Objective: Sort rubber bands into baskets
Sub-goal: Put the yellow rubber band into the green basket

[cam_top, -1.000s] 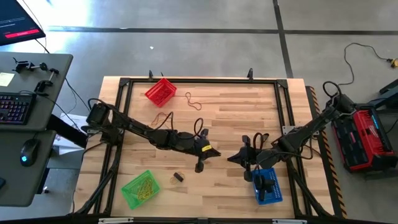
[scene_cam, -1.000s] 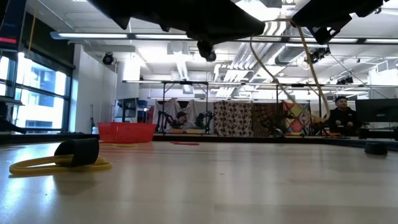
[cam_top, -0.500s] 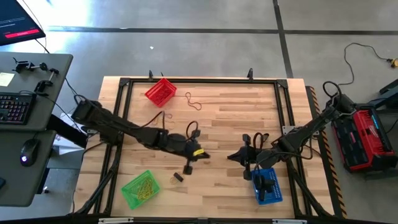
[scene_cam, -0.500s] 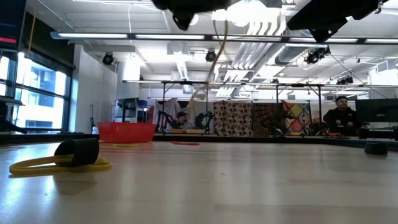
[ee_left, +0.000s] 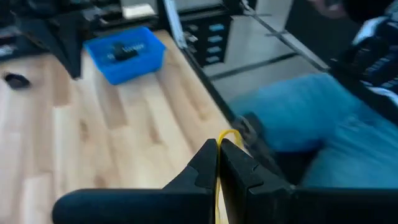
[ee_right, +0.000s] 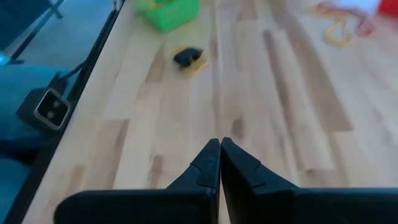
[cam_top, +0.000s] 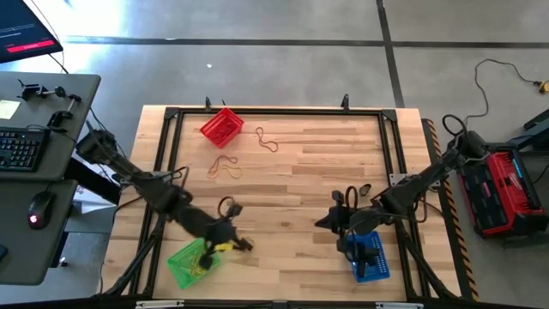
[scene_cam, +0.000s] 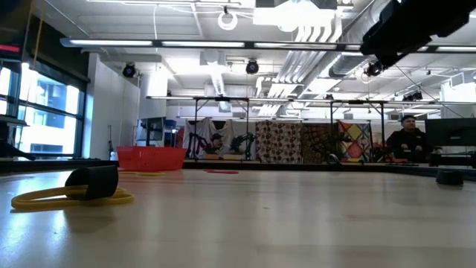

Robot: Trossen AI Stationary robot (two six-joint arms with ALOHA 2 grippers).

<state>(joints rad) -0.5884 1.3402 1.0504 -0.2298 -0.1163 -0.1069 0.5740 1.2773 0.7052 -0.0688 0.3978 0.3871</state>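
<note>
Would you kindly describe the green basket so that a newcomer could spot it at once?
Start at the wooden table and go to its near left corner, under the left gripper, which is shut on a yellow band. The green basket sits there with yellow bands inside. The other two baskets are red and blue.

Tabletop [cam_top: 309,172]: pale wood planks, bordered by a black frame. Carried directly on it:
- red basket [cam_top: 221,126], at the far left corner;
- green basket [cam_top: 190,261], at the near left edge;
- blue basket [cam_top: 371,256], near right;
- loose rubber bands [cam_top: 226,166], tan and reddish, near the red basket;
- black band on a yellow band [scene_cam: 89,186], seen in the low view.
</note>
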